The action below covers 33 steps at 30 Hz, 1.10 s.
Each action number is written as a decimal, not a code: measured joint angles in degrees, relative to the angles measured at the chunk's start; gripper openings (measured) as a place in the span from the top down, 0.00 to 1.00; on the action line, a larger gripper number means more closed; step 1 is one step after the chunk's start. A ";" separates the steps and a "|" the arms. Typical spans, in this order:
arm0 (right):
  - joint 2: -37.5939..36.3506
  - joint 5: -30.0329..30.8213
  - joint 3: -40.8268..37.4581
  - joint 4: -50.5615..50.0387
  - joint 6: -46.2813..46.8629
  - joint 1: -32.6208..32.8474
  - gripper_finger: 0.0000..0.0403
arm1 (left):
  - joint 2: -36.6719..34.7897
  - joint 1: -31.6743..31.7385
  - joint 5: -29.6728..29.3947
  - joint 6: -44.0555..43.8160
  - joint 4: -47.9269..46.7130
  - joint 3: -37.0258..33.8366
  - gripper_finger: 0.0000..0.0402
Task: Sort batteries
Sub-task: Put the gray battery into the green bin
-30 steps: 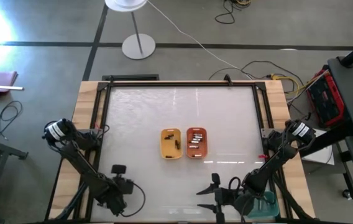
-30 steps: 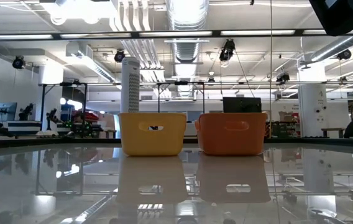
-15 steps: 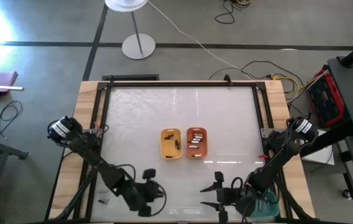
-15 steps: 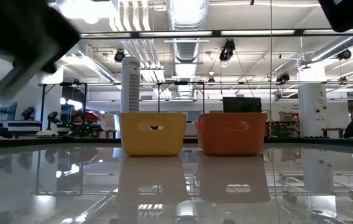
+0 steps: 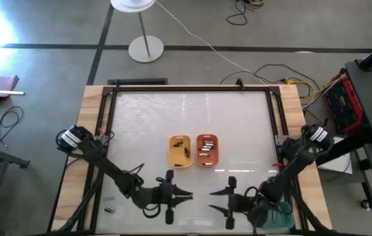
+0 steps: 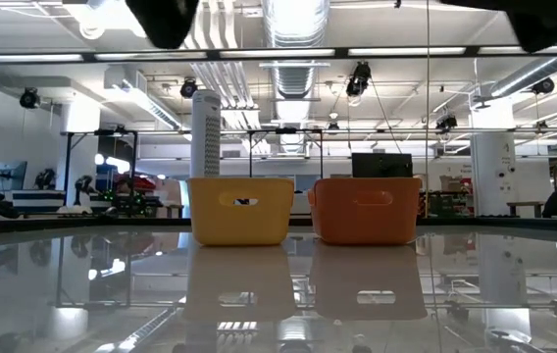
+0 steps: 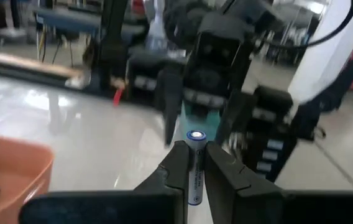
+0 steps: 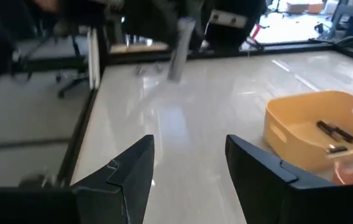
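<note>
Your left gripper [image 7: 192, 163] has its fingers closed on a small silvery-grey cylindrical battery with a blue-ringed end [image 7: 194, 165], held upright between the tips. In the overhead view that left gripper [image 5: 181, 195] hovers over the glossy white desk [image 5: 140, 118], at about 6 o'clock from the yellow rectangular plastic tray [image 5: 180, 151]. The orange rectangular plastic tray [image 5: 207, 150] sits just beside the yellow one at its 3 o'clock. Both trays already hold several batteries.

Your right gripper [image 5: 220, 200] waits near the desk's front edge with its fingers spread wide and empty, pointing toward the left one.

Watch three things:
- The battery is pinched by its smooth side near the fingertips, so a quick swing could let it slip or tilt out.
- The two grippers face each other closely, so moving either sideways risks a knock.
- The trays touch or nearly touch, so releasing off-centre could drop the battery in the wrong one.
</note>
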 joint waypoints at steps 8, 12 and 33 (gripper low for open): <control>1.27 -5.44 1.14 8.16 -2.47 -5.08 0.52 | 8.49 1.24 0.44 7.44 15.48 3.96 0.96; 1.25 -11.90 3.14 8.31 -3.46 -5.98 0.52 | 11.06 1.26 0.18 11.90 16.72 7.06 0.97; 0.79 -14.28 4.87 7.57 -4.39 -4.93 0.90 | 11.91 1.04 0.53 17.20 15.01 9.97 0.97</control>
